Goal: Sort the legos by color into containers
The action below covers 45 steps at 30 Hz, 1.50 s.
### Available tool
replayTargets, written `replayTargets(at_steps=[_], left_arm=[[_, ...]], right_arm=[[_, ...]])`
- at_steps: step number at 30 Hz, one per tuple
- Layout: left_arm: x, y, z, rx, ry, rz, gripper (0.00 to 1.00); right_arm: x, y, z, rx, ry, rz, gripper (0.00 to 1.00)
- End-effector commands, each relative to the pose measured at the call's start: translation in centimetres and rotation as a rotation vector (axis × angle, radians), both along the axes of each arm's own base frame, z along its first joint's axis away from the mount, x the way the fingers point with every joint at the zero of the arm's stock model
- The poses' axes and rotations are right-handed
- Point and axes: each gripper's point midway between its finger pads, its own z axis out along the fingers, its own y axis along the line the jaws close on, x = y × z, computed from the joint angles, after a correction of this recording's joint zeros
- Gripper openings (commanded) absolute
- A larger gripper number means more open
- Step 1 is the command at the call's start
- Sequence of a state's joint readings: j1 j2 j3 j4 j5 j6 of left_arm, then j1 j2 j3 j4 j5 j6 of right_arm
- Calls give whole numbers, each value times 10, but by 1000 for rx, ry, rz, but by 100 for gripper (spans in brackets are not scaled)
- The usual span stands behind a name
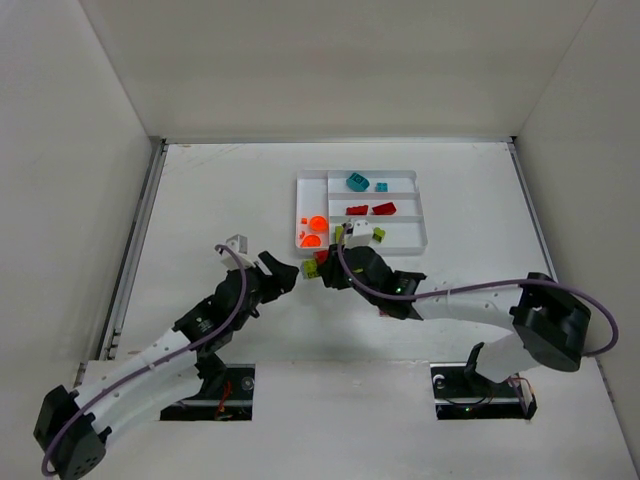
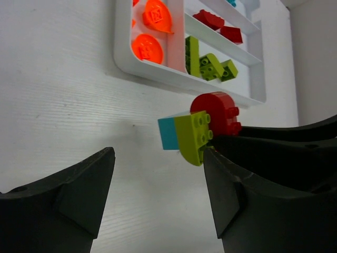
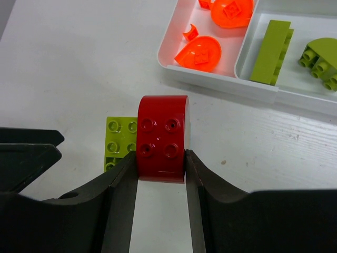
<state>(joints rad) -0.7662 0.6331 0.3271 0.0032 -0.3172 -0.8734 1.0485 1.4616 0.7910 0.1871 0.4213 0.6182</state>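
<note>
My right pincer (image 3: 161, 161) clamps the red brick (image 3: 161, 126) mid-frame while my left pincer (image 2: 158, 195) gapes wide, probably to pull the lime brick (image 3: 119, 138) off it.

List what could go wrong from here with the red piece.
1. The right gripper clamps the red brick, with the lime brick and teal brick bunched against it. If they are stuck together, they may ride along into the wrong slot of the tray.
2. The open left gripper sits very close by, so the two arms could bump.
</note>
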Motion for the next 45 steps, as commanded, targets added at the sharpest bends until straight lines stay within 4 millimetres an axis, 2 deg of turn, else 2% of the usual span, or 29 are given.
replayTargets(at_steps=[1, 5, 9, 15, 29, 35, 39, 45], left_arm=[[8, -22, 34, -133, -88, -30, 66], [9, -34, 31, -145, -84, -63, 66], [14, -35, 27, -157, -82, -52, 63], [17, -46, 34, -193, -89, -82, 61], [24, -48, 22, -179, -46, -64, 60], [25, -52, 23, -200, -46, -63, 52], [27, -53, 26, -213, -59, -59, 36], [24, -54, 28, -223, -74, -66, 19]], right_arm=[[1, 7, 26, 112, -16, 11, 29], [0, 9, 32, 168, 0, 35, 29], [-1, 10, 37, 234, 26, 48, 29], [-1, 10, 38, 283, 41, 50, 29], [0, 8, 47, 339, 37, 53, 29], [-2, 11, 47, 370, 50, 65, 29], [-2, 10, 45, 397, 66, 66, 29], [4, 2, 49, 465, 82, 51, 29]])
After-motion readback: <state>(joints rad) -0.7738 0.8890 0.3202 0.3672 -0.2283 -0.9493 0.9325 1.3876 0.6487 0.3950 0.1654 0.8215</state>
